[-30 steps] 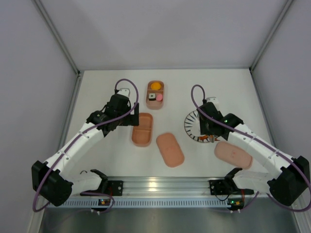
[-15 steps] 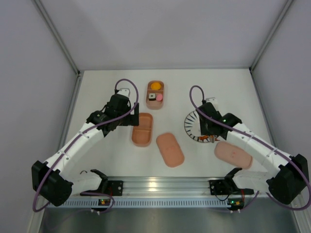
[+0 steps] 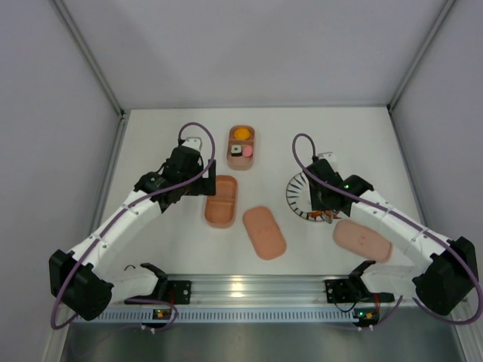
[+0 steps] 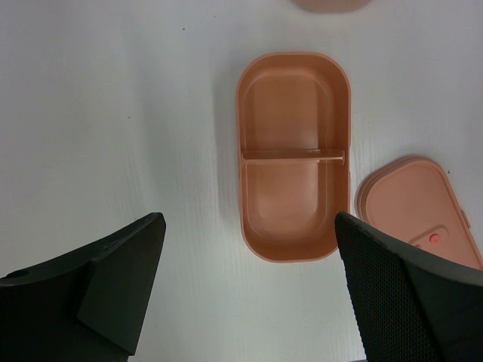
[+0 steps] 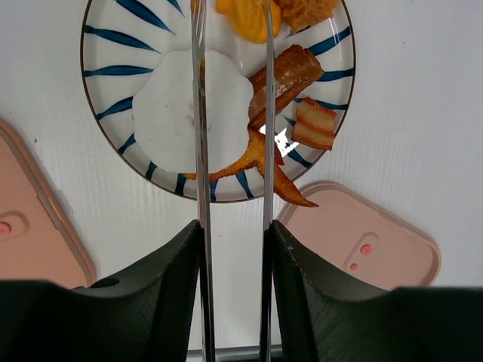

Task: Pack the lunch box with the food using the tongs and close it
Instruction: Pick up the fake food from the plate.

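Between the right fingers (image 5: 173,279), partly closed, the tongs (image 5: 201,113) are clamped. Their two arms stand apart and reach over the striped plate (image 5: 113,113), one crossing the fried egg (image 5: 170,113), the other the end of the sausage (image 5: 294,68); the tips are out of frame. A sound pick likely needs the tips bracketing one piece squarely before any squeeze. Left fingers (image 4: 113,271), spread wide and holding nothing, hover over the empty divided tray (image 4: 294,158) of the lunch box, with a lid (image 4: 411,204) just beside it on the worktop (image 4: 113,113).
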